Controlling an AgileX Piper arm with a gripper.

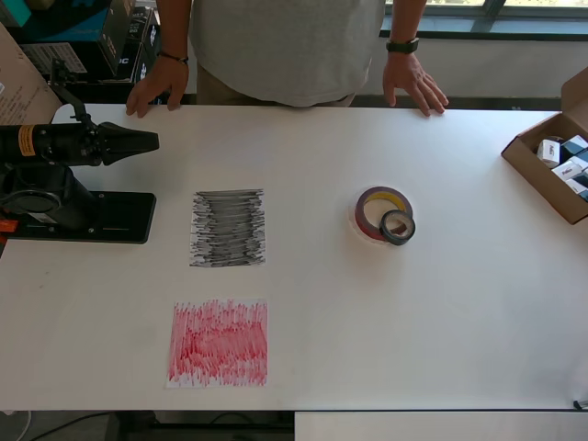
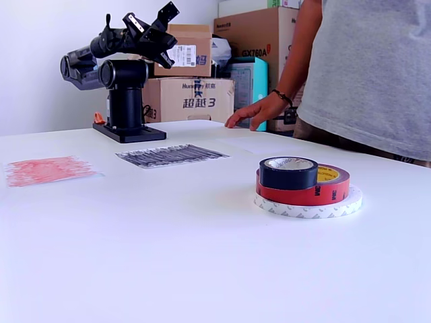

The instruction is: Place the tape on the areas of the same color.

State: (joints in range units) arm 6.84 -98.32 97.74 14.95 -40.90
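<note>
Claw (image 2: 160, 20) shut, empty, up by its base; black roll (image 1: 398, 227), red roll (image 1: 378, 210) stacked well away from it.

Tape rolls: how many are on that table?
3, in one stack: the flat white tape roll at the bottom, the dark-red tape roll on it, the small black tape roll on top.

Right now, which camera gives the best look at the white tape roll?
The exterior view: the white tape roll shows plainly as the bottom layer, under the red roll and black roll. Overhead, the red roll covers it almost entirely.
</note>
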